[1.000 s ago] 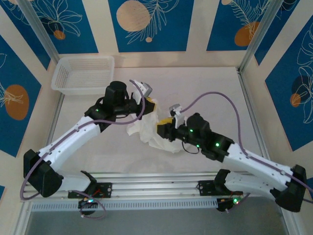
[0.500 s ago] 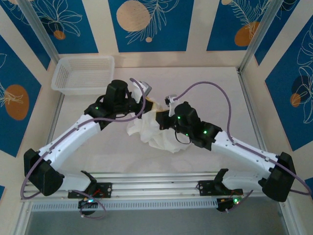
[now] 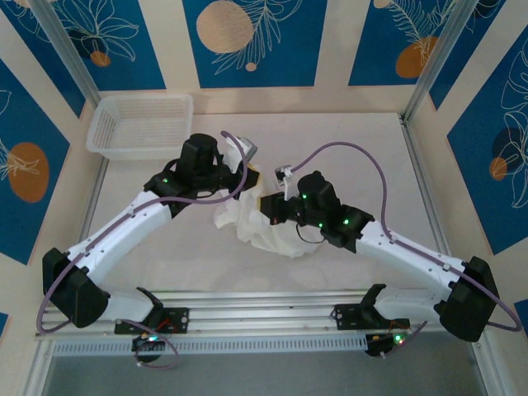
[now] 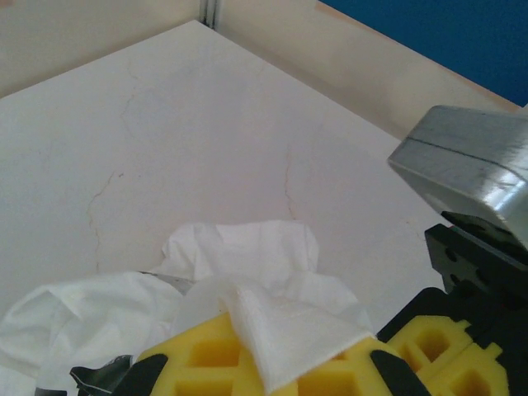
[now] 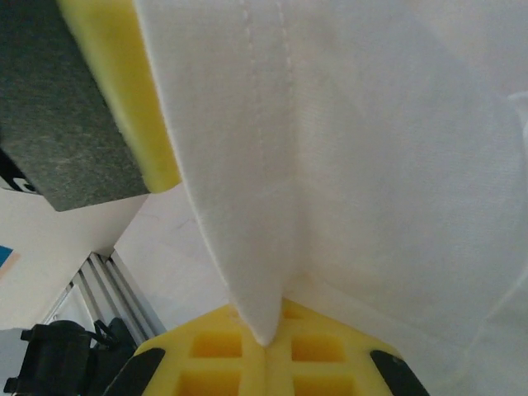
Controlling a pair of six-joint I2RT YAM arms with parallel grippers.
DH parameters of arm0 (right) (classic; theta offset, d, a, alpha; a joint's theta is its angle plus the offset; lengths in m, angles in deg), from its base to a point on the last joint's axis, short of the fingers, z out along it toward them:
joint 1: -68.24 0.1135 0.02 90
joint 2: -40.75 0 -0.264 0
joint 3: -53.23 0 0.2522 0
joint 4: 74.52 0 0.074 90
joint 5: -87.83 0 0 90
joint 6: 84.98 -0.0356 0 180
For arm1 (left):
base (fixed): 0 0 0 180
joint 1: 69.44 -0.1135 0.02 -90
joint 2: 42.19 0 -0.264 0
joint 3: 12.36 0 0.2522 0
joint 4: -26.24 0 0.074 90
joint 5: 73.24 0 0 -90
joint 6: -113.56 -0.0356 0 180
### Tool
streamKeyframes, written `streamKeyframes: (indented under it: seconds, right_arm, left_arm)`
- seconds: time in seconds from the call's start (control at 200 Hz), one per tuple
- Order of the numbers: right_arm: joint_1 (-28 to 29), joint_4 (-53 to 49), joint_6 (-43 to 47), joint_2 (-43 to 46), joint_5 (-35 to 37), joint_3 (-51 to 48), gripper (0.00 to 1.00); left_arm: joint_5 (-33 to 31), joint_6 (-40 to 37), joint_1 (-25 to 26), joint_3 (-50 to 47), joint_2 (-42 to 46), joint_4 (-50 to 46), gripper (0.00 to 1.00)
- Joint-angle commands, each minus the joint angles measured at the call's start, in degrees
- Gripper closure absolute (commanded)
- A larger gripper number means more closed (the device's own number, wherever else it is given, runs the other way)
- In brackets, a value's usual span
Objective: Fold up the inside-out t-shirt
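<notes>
One white t-shirt [image 3: 264, 233], crumpled, wrinkled, loosely bunched

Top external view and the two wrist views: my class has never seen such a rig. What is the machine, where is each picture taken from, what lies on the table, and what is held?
The machine is two robot arms bolted at the near edge of a table. The top external view looks down from above and behind them, left arm on the left. Each wrist view comes from a camera on one arm, looking along its yellow-padded tool. On the table lie a crumpled white t-shirt in the middle and a white mesh basket at the far left corner. The left tool and the right tool meet at the t-shirt. In each wrist view the tool is closed on white cloth, so each is pinching part of the t-shirt.
</notes>
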Motion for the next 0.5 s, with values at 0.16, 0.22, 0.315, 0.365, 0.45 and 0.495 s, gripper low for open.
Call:
streamKeyframes:
  seconds: [0.16,0.22,0.315,0.365,0.45,0.495]
  right_arm:
    - [-2.6,3.8,-3.7,0.9,-5.1,-1.0,1.00]
    - [-4.7,5.0,-6.2,1.4,-6.5,-2.1,1.00]
    - [-7.7,7.8,-9.3,2.2,-9.2,-4.0,1.00]
    - [-8.9,8.9,-10.2,2.6,-10.4,-4.8,1.00]
    - [-10.4,8.9,-10.8,3.0,-11.4,-5.0,1.00]
    - [-11.1,9.2,-11.2,3.2,-11.9,-5.1,1.00]
  left_arm:
    - [1.4,3.8,-1.3,1.4,0.1,-2.1,0.55]
    - [8.2,8.6,-3.1,-0.1,1.2,-0.3,0.48]
    - [16.3,19.6,-6.1,-3.9,3.4,4.8,0.46]
    - [19.6,27.0,-7.5,-6.4,4.4,8.7,0.44]
    - [24.8,36.7,-7.9,-9.7,4.7,15.1,0.44]
    - [27.2,40.4,-7.5,-11.0,4.0,18.0,0.48]
